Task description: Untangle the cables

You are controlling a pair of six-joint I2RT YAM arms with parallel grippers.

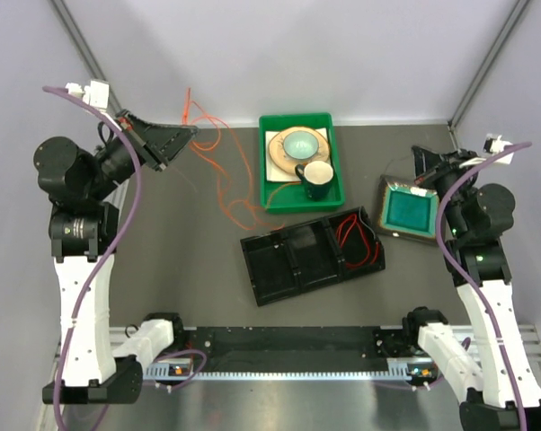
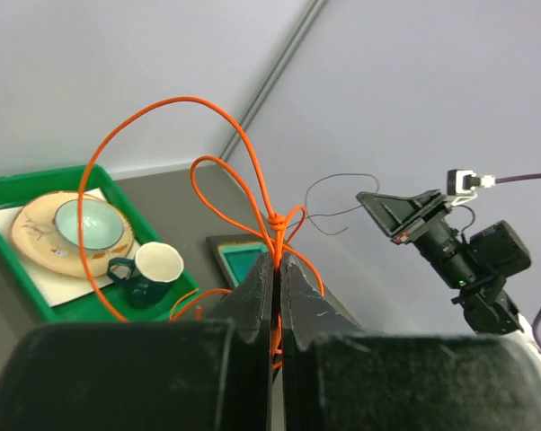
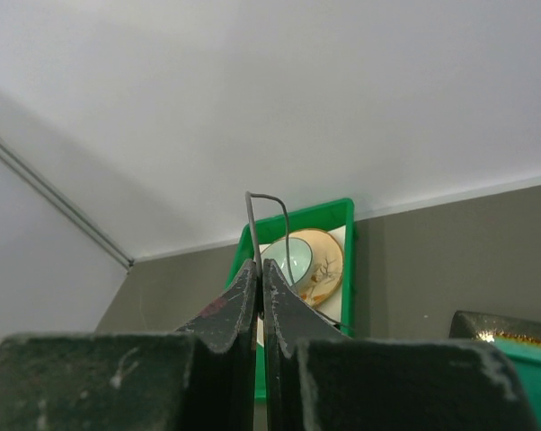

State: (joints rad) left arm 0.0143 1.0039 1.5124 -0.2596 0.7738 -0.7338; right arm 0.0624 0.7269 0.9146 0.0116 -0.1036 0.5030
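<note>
Red cable (image 1: 353, 235): in black tray (image 1: 272, 262), nearer than both grippers, between them.
Right gripper (image 3: 259, 268): clamped on grey cable (image 3: 269, 196), arching just beyond tips.
Left gripper (image 2: 276, 260): clamped on orange cable (image 2: 276, 219), knot just beyond tips, loops farther.

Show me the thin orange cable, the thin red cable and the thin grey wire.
thin orange cable (image 2: 276, 219), left wrist view, on its knot
thin red cable (image 1: 346, 230), top external view, on its loop
thin grey wire (image 3: 266, 195), right wrist view, on its top bend
</note>
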